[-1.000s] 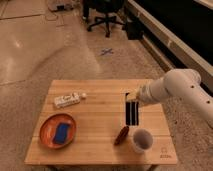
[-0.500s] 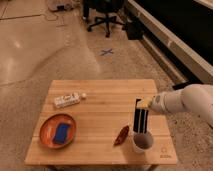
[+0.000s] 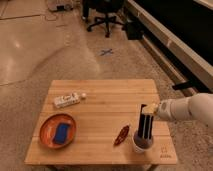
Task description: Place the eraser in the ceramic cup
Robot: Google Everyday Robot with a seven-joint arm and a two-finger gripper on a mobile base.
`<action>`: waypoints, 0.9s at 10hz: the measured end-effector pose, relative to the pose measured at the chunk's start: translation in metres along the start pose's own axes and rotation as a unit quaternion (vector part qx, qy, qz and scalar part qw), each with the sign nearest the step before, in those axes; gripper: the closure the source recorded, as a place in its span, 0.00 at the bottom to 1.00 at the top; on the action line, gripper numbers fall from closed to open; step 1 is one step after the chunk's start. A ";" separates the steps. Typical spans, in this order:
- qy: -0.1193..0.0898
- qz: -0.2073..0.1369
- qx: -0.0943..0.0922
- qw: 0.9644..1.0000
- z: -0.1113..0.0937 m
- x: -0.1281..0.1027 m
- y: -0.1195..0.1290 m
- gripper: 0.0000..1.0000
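Observation:
The eraser [image 3: 146, 125] is a long black block with pale stripes, held upright with its lower end at or just inside the mouth of the white ceramic cup [image 3: 142, 144] near the table's front right corner. My gripper [image 3: 151, 108] comes in from the right on a white arm [image 3: 187, 109] and is shut on the eraser's top end, directly above the cup.
A dark red boat-shaped object [image 3: 121, 135] lies just left of the cup. An orange-brown plate [image 3: 50, 125] with a blue block [image 3: 62, 131] sits at front left. A white tube-like object [image 3: 67, 100] lies at back left. The wooden table [image 3: 107, 107] stands on a speckled floor; an office chair [image 3: 102, 15] stands behind.
My gripper has carried the eraser right and forward, then lowered it, so its bottom end now meets the cup's mouth.

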 end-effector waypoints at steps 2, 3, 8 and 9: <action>-0.002 0.000 0.001 1.000 0.002 -0.005 0.002 0.68; -0.004 0.000 0.002 1.000 0.004 -0.007 0.003 0.55; -0.007 0.004 0.001 1.000 0.006 -0.012 0.009 0.20; -0.007 0.004 0.001 1.000 0.006 -0.012 0.009 0.20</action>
